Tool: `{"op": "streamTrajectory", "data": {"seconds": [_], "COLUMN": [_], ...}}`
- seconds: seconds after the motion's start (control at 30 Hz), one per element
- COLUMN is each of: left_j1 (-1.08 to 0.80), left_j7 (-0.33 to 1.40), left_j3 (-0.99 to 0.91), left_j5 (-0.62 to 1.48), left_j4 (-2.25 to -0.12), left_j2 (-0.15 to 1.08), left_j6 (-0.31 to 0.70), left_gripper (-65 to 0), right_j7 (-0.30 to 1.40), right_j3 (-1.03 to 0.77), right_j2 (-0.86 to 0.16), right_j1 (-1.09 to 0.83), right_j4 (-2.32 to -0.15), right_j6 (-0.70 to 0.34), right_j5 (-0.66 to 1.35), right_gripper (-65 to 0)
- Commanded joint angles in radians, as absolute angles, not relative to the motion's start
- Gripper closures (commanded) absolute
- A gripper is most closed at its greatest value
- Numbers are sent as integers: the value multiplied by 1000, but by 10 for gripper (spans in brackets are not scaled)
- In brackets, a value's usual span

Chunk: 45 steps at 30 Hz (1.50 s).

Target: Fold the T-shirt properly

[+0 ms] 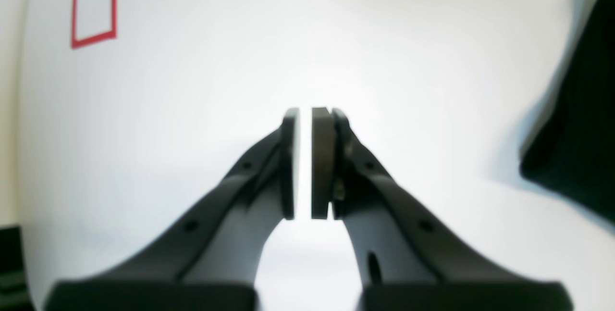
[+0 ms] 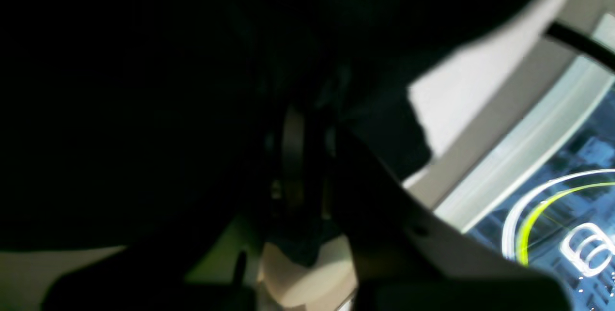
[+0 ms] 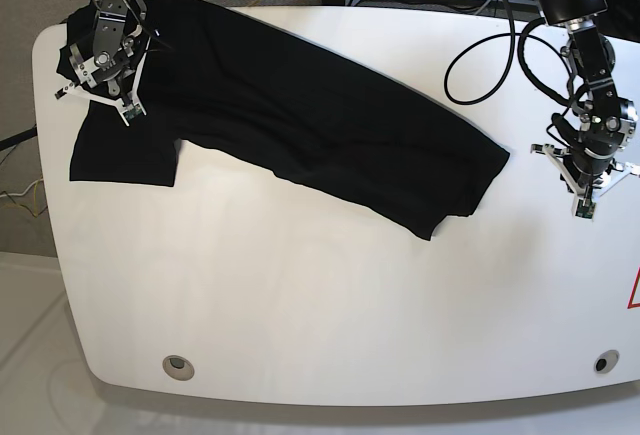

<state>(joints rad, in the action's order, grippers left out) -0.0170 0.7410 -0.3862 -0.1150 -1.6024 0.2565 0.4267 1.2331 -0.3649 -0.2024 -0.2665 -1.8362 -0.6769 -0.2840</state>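
The black T-shirt (image 3: 320, 125) lies stretched out diagonally on the white table (image 3: 300, 305), from the far left corner toward the middle right. One sleeve (image 3: 125, 160) lies flat at the left. My right gripper (image 3: 100, 95) stands over the shirt's far left part; in the right wrist view its fingers (image 2: 293, 157) are shut above black T-shirt cloth (image 2: 144, 85) that fills most of the frame. My left gripper (image 3: 584, 211) hangs over bare table, right of the shirt's near end and apart from it. Its pads (image 1: 321, 162) stand almost together with nothing between them, and the T-shirt (image 1: 576, 133) shows at the frame's right edge.
Red tape marks (image 3: 634, 290) (image 1: 93, 8) sit on the table at the right edge. Black cables (image 3: 490, 45) loop over the far right corner. Two round holes (image 3: 179, 364) (image 3: 600, 362) lie near the front edge. The table's left edge runs close to my right gripper.
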Motion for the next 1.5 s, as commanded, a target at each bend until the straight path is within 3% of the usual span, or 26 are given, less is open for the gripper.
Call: {"op": "streamTrajectory", "data": {"seconds": [0.0, 0.1, 0.2, 0.4, 0.47, 0.53, 0.7, 1.3, 1.4, 1.47], "left_j1": [-1, -1, -1, 1, 1, 1, 1, 1, 1, 1], "left_j7": [722, 722, 722, 719, 719, 719, 719, 722, 722, 722], "left_j3": [-387, -387, -387, -387, -386, -372, -325, -147, -113, -99], "left_j5": [-111, -111, -111, -110, -110, -110, -108, -111, -111, -111], "left_j4": [-1620, -1621, -1626, -1652, -1667, -1681, -1730, -1802, -1802, -1802], "left_j2": [263, 262, 252, 234, 232, 232, 225, 117, 102, 94], "left_j6": [423, 423, 423, 423, 423, 423, 423, 423, 423, 423], "left_gripper": [-31, -48, -125, -427, -475, -474, -437, -431, -391, -326], "right_j7": [1222, 1216, 1216, 1216, 1216, 1216, 1216, 1216, 1214, 1214], "right_j3": [-369, -369, -369, -371, -371, -372, -372, -372, -372, -374], "right_j2": [-214, -214, -219, -223, -223, -222, -217, -213, -200, -186], "right_j1": [-262, -260, -257, -239, -239, -239, -237, -200, -200, -200], "right_j4": [-1833, -1834, -1834, -1848, -1868, -1896, -1943, -1994, -2002, -2003], "right_j6": [-671, -671, -671, -671, -671, -671, -677, -682, -698, -698], "right_j5": [-294, -294, -294, -295, -295, -295, -295, -286, -285, -288], "right_gripper": [-16, -19, -59, -292, -355, -380, -353, -343, -331, -295]}}
